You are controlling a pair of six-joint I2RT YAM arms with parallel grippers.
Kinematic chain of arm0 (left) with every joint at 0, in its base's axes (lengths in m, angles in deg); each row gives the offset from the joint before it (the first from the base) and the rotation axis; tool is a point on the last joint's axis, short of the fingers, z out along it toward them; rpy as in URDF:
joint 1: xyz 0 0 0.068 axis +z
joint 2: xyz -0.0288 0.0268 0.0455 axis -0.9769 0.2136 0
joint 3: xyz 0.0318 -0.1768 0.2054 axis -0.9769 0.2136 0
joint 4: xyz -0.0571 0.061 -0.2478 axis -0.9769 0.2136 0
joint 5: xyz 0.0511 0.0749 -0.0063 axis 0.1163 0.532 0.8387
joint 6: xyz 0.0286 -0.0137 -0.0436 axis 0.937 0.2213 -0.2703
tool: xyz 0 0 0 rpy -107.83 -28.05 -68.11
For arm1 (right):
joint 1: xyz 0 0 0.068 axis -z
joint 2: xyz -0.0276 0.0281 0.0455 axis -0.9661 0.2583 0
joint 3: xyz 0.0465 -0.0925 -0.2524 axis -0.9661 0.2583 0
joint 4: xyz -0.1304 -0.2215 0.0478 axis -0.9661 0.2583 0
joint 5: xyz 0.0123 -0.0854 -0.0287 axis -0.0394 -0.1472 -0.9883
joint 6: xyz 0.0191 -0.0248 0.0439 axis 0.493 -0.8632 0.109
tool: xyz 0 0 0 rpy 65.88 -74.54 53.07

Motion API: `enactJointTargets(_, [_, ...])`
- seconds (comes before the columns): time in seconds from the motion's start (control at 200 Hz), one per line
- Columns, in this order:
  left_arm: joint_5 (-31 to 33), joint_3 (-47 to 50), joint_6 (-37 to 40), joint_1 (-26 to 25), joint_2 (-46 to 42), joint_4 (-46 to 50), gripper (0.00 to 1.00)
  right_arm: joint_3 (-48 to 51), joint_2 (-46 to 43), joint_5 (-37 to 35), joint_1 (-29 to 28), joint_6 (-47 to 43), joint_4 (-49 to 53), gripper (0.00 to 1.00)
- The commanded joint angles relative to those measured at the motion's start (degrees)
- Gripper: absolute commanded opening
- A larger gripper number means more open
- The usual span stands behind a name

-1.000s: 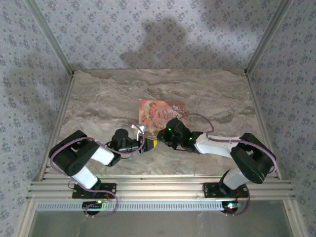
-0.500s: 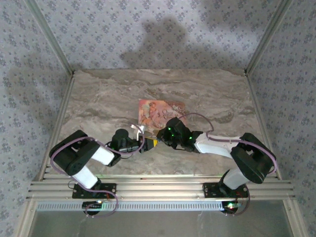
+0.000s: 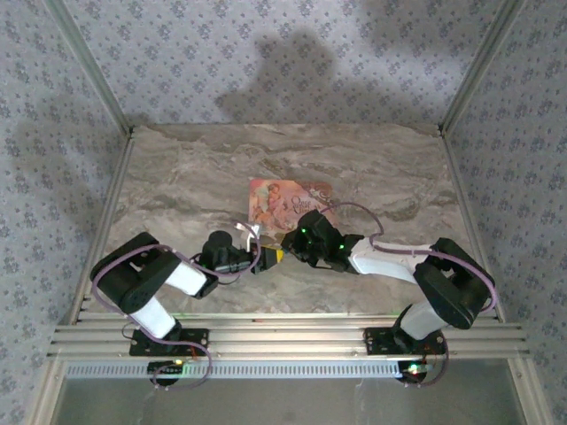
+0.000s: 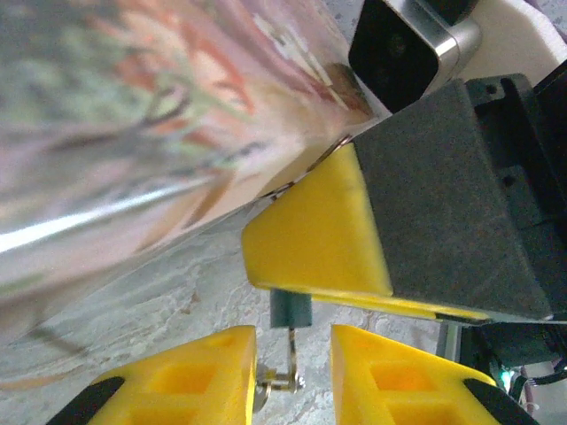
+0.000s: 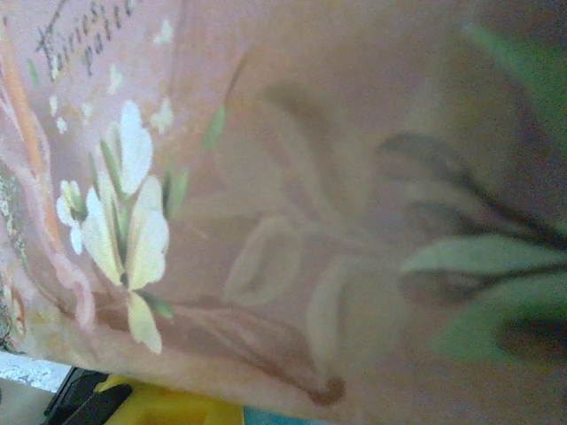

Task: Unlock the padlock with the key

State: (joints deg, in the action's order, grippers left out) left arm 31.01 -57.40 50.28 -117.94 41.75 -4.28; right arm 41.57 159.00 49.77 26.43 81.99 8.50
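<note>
A tiny blue padlock (image 4: 291,310) juts out from under a yellow finger (image 4: 310,239) of my right gripper (image 3: 282,251), which is shut on it just above the marble table. A thin metal key (image 4: 292,353) hangs from the padlock's underside, with a small ring at its lower end. My left gripper (image 4: 294,372) stands open around the key, with a gap on either side of the shaft. The ring rests against its left finger (image 4: 177,381). From above, both grippers meet tip to tip, the left gripper (image 3: 262,258) just in front of the pink box. A blue sliver of the padlock (image 5: 283,420) shows at the bottom edge of the right wrist view.
The flat pink illustrated box (image 3: 288,202) lies just behind both grippers, close to the left wrist camera (image 4: 133,115) and the right wrist camera (image 5: 310,177). Marble table (image 3: 177,177) spreads to the left, right and back, fenced by metal posts and patterned walls.
My left gripper's jaws have parted a little around the key. Both arms have hardly moved.
</note>
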Motion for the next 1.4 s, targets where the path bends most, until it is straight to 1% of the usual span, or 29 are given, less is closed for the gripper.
enactJointTargets(0.0, [0.10, -1.34, 1.23, -1.63, 0.96, 1.23, 0.28, -2.82, 0.09, 2.89, -0.06, 1.67, -2.11, 0.00])
enactJointTargets(0.285, [2.56, -0.87, 1.95, -2.00, 0.22, 3.19, 0.28, -2.71, 0.02, 2.77, -0.04, 1.61, -1.92, 0.00])
enactJointTargets(0.5, [3.04, -0.82, 3.14, -2.09, -1.32, 5.77, 0.08, -2.86, -0.02, 2.67, -0.17, 1.79, -1.90, 0.00])
enactJointTargets(0.575, [2.08, -1.01, 3.85, -2.12, -1.28, 5.60, 0.00, -2.97, 0.01, 2.63, -0.03, 1.71, -1.82, 0.00])
enactJointTargets(0.655, [1.96, -1.10, 5.00, -2.56, -1.40, 5.77, 0.00, -3.08, 0.12, 2.60, -0.02, 1.73, -1.83, 0.00])
enactJointTargets(0.7, [3.22, -0.79, 5.88, -2.84, -1.65, 5.95, 0.00, -3.08, 0.12, 2.76, -0.06, 1.82, -1.91, 0.00])
enactJointTargets(0.749, [5.29, -0.21, 7.45, -3.44, -2.05, 6.04, 0.00, -3.12, 0.20, 3.11, -0.09, 1.95, -2.05, 0.00])
enactJointTargets(0.829, [11.14, 1.03, 12.09, -5.90, -3.10, 6.51, 0.00, -3.23, 0.18, 3.66, -0.05, 2.45, -2.16, 0.00])
enactJointTargets(0.874, [15.31, 1.56, 16.03, -8.23, -3.83, 7.27, 0.00, -3.39, 0.20, 4.09, 0.01, 2.80, -1.96, 0.00])
enactJointTargets(0.969, [26.14, 1.00, 24.98, -13.87, -4.64, 10.85, 0.00, -4.25, 0.17, 5.45, 0.27, 2.84, 0.30, 0.00])
enactJointTargets(1.054, [33.34, -0.05, 30.26, -17.47, -4.02, 11.77, 0.00, -5.20, 0.17, 6.72, 0.52, 2.39, 3.13, 0.00])
enactJointTargets(1.294, [48.97, -3.98, 42.12, -26.95, -1.15, 13.24, 0.00, -6.19, 0.18, 7.24, 0.09, 2.04, 7.09, 0.00])
enactJointTargets(1.394, [53.91, -6.03, 46.54, -30.81, 1.42, 13.95, 0.00, -6.23, 0.71, 7.24, -0.21, 2.29, 7.24, 0.00])
